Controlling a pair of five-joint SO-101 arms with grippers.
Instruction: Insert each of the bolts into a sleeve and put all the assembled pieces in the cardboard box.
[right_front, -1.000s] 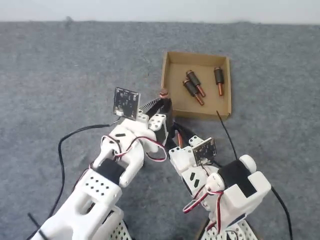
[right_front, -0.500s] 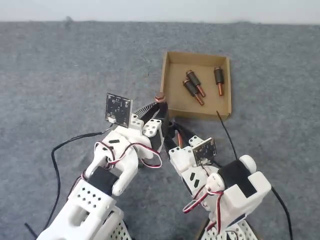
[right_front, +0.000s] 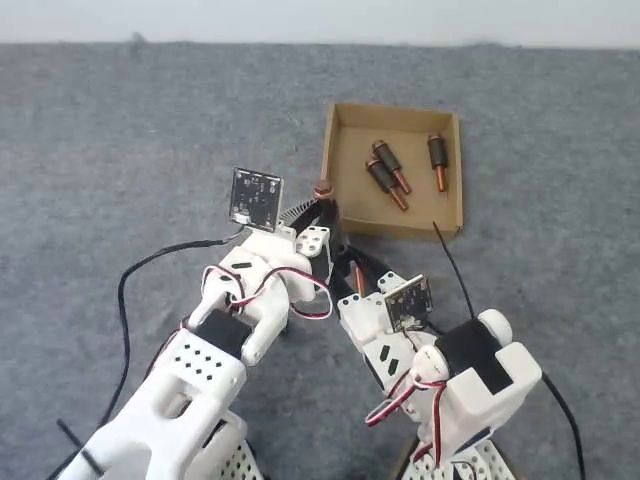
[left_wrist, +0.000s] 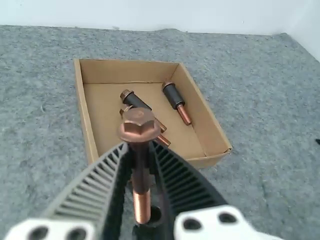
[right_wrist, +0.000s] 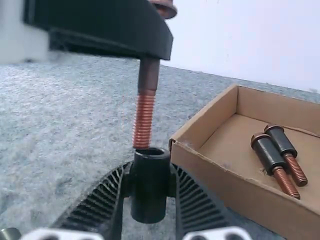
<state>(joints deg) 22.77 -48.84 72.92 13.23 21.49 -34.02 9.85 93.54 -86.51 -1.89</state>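
Left gripper (left_wrist: 139, 150) pinching a copper bolt (left_wrist: 135, 122) upright, head up, its threaded tip at the mouth of a black sleeve (right_wrist: 149, 192) clamped in the right gripper (right_wrist: 149, 172), cardboard box (right_wrist: 212, 125) just beyond to the right, three assembled pieces (right_wrist: 272, 157) inside

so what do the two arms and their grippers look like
The left arm and right arm are white plastic shells with black motor blocks, looped red, white and black wires, and a small dark circuit board at each wrist. The left gripper and right gripper have black ribbed, tapering fingers on white mounts.
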